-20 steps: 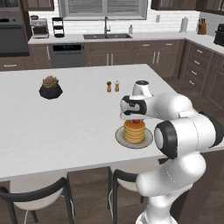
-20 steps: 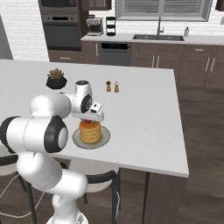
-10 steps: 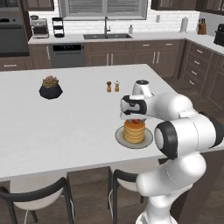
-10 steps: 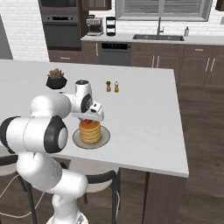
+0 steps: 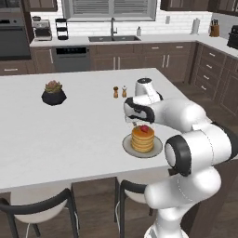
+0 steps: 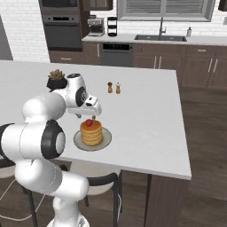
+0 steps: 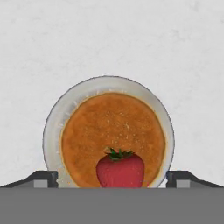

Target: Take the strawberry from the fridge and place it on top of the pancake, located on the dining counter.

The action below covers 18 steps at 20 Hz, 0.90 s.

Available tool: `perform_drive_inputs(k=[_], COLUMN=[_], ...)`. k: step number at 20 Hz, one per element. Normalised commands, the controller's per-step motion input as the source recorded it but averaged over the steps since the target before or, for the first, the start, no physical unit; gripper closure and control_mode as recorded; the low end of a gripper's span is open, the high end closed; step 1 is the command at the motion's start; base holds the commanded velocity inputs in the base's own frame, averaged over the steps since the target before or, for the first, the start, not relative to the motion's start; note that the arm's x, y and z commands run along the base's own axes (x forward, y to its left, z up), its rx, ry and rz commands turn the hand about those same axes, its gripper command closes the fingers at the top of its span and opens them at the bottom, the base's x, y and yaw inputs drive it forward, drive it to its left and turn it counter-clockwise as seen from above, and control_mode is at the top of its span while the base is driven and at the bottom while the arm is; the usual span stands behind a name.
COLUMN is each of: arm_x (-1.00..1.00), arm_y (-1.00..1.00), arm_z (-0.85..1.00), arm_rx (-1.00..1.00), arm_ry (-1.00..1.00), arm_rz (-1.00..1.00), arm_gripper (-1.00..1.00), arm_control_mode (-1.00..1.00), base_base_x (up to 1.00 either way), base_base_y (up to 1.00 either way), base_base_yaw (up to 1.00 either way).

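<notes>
The strawberry (image 7: 120, 169) lies on top of the pancake (image 7: 113, 138), near the edge of the stack that is closest to the bottom of the hand view, with its green cap pointing toward the middle of the stack. In the left base view the strawberry (image 5: 144, 128) shows as a small red spot on the pancake (image 5: 142, 138), in the middle right of the frame, and in the right base view it (image 6: 89, 123) sits on the pancake (image 6: 91, 132) in the middle left of the frame.

The pancake stands on a round grey plate (image 7: 51, 127), and the plate rests on the white dining counter (image 5: 69, 135), close to the edge nearer the robot.

The gripper (image 5: 139, 122) hangs just above the stack. Its fingers (image 7: 43, 178) are spread wide: one tip shows at the lower left and the other at the lower right of the hand view, both well apart from the berry, so they are released and hold nothing. Whether the fingers are fully above the plate rim I cannot say for sure from this angle.

Farther back on the counter, two small shakers (image 5: 119, 91) stand side by side, and a succulent in a black pot (image 5: 53, 93) stands in the left part of the left base view.
</notes>
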Motion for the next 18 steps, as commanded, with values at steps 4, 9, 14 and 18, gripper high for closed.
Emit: perform_drive_inputs(k=[4, 9, 14, 18], arm_x=[-0.52, -1.0, -1.0, -1.0], arm_y=[0.59, 0.79, 0.79, 0.73], arm_z=[0.85, 0.65, 0.15, 0.0], arm_rx=[-0.16, -0.16, -0.14, -0.1], arm_ry=[-0.02, -0.15, -0.21, -0.26], arm_rz=[0.02, 0.05, 0.01, 0.0], arm_gripper=[-1.0, -1.0, -1.0, -1.0], arm_control_mode=[-1.0, -1.0, -1.0, -1.0], base_base_x=[0.0, 0.0, 0.0, 0.0], base_base_y=[0.0, 0.0, 0.0, 0.0], base_base_yaw=[0.0, 0.0, 0.0, 0.0])
